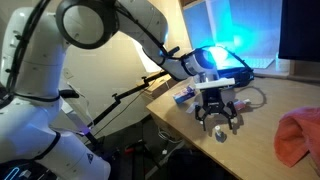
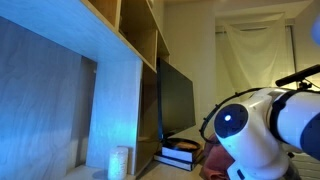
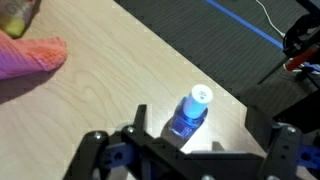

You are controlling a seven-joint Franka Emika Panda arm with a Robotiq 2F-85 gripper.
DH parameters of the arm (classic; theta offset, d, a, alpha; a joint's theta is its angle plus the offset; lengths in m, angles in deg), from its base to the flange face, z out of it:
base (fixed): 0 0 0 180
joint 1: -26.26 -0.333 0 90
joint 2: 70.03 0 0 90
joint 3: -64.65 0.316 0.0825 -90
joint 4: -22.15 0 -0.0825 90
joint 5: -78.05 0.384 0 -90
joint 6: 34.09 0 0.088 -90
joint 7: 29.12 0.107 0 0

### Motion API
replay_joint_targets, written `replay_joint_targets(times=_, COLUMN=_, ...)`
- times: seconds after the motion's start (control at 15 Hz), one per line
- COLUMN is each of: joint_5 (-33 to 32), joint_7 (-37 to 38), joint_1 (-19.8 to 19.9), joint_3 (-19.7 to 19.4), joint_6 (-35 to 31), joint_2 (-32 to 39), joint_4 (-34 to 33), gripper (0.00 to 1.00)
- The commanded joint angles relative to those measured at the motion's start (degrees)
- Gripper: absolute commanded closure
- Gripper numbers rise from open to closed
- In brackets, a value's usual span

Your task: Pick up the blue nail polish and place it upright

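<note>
The blue nail polish (image 3: 186, 117) is a small blue bottle with a white cap. In the wrist view it rests on the light wooden table (image 3: 110, 100), close to the table's edge. The top face of its cap points up toward the camera; it stands upright. My gripper (image 3: 198, 128) is open, with one finger on each side of the bottle and a gap on both sides. In an exterior view the gripper (image 1: 218, 120) points down just above the table near its front edge; the bottle is visible just below it.
A pink cloth (image 3: 30, 55) lies on the table at the left and also shows in an exterior view (image 1: 300, 135). A yellow-green object (image 3: 20, 14) sits at the top left corner. Beyond the table edge is dark floor with a blue line (image 3: 240, 20). A monitor (image 2: 175, 100) stands under shelves.
</note>
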Motion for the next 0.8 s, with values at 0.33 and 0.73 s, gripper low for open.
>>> replay_joint_targets(times=0.33, joint_5=11.44, joint_7=-9.2, joint_1=2.31, joint_3=-0.59, joint_6=-13.7, joint_2=-11.9, joint_4=15.79, gripper=0.0)
replay_joint_targets(times=0.73, joint_5=11.67, joint_7=-8.87, joint_1=0.26, joint_3=-2.33, joint_6=-12.42, joint_2=-9.74, joint_4=13.38, gripper=0.0)
